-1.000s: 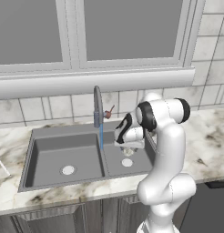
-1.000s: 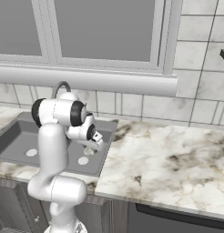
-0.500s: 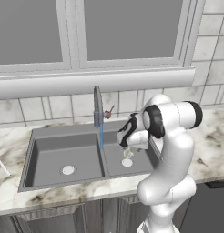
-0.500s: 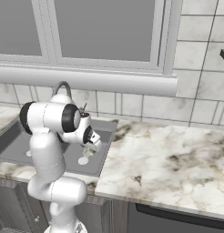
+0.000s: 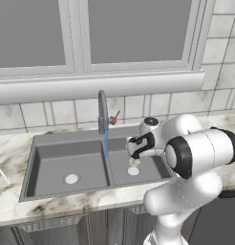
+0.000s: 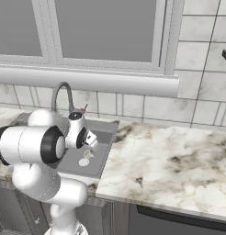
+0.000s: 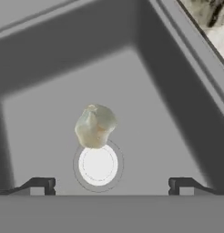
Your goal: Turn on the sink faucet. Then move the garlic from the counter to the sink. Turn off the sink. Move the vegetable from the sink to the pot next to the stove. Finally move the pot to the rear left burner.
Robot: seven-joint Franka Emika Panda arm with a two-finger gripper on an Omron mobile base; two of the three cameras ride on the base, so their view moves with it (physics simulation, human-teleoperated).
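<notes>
With the sink (image 5: 52, 158) running from the faucet (image 5: 102, 112), the garlic (image 7: 94, 125) sits in the right basin by the drain (image 7: 98, 164) below the spread, empty claw (image 7: 113, 184), so shutting off the water seems next; the base views show the stream, the hand view the garlic's spot.

A marble countertop (image 6: 170, 156) runs below a tiled backsplash (image 6: 197, 78). A window (image 5: 76, 33) with 2 grey panes sits above a pale sill (image 5: 90, 88). Dark cabinet fronts (image 5: 67, 232) stand under the countertop.
</notes>
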